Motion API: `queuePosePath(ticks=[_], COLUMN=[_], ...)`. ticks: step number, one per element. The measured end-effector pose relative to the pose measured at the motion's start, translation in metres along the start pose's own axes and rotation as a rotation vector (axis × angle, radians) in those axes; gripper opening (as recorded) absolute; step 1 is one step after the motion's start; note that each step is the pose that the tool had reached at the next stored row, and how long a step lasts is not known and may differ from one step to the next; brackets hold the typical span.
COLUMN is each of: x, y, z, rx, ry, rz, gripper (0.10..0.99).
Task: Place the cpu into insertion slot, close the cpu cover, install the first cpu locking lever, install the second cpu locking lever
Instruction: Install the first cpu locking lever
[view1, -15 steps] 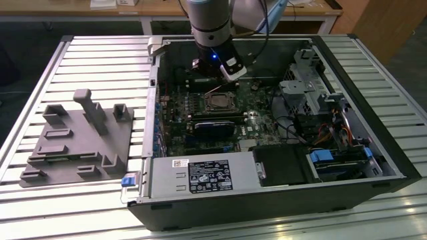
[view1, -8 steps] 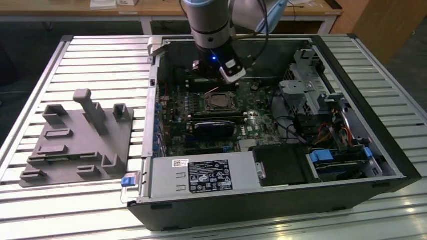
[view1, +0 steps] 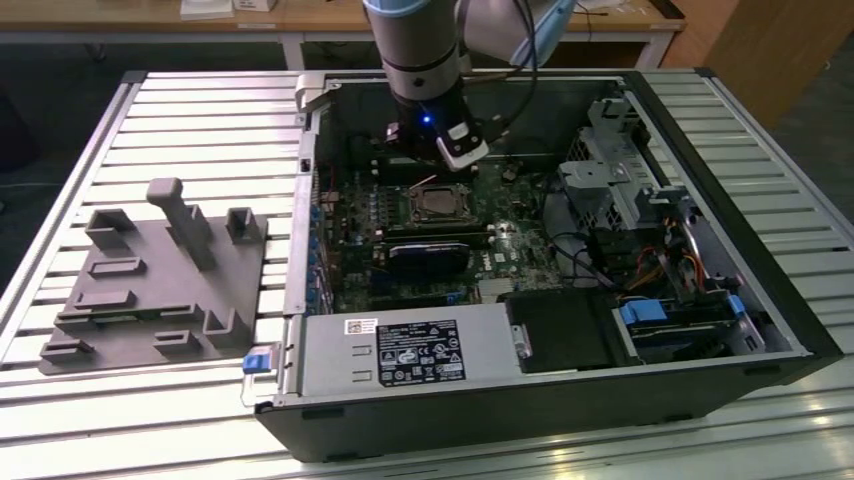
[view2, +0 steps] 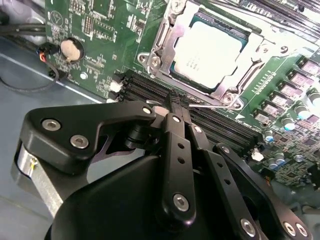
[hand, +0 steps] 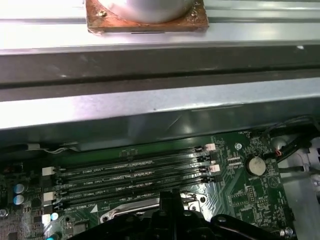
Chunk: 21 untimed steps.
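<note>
Claw (view2: 177, 101), its tips together, hovers over the memory slots (view2: 145, 89) beside the cpu (view2: 207, 50) seated under the cpu cover (view2: 165, 37).

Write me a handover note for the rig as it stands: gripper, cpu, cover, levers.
Arm: over the open case, the gripper is shut, its tip at a thin lever rod beside the socket; I cannot tell whether it pinches the rod.
Parts: the cpu sits in the socket, and the cover lies down over it, with the cpu showing through its window.
Done: cpu placed, cover closed.
Left: the two levers; I cannot tell whether either is latched.
</note>
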<state>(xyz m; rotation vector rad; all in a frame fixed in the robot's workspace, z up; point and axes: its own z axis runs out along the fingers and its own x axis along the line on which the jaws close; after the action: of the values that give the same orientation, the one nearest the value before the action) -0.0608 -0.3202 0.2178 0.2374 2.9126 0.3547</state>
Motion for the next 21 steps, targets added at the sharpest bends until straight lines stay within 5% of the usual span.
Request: queuePosePath(ticks=[7,14,21], x=[0.0001,0.0004,0.0017], y=[0.0001,0.0002,0.0050], z=[0.0004,0.0017,0.0046], rx=[0.003,0.021,0.026], ry=[-0.0026,-0.0145,-0.0186], rz=[0.008,0.036,0.048], gripper=[0.106,0.106,0.106])
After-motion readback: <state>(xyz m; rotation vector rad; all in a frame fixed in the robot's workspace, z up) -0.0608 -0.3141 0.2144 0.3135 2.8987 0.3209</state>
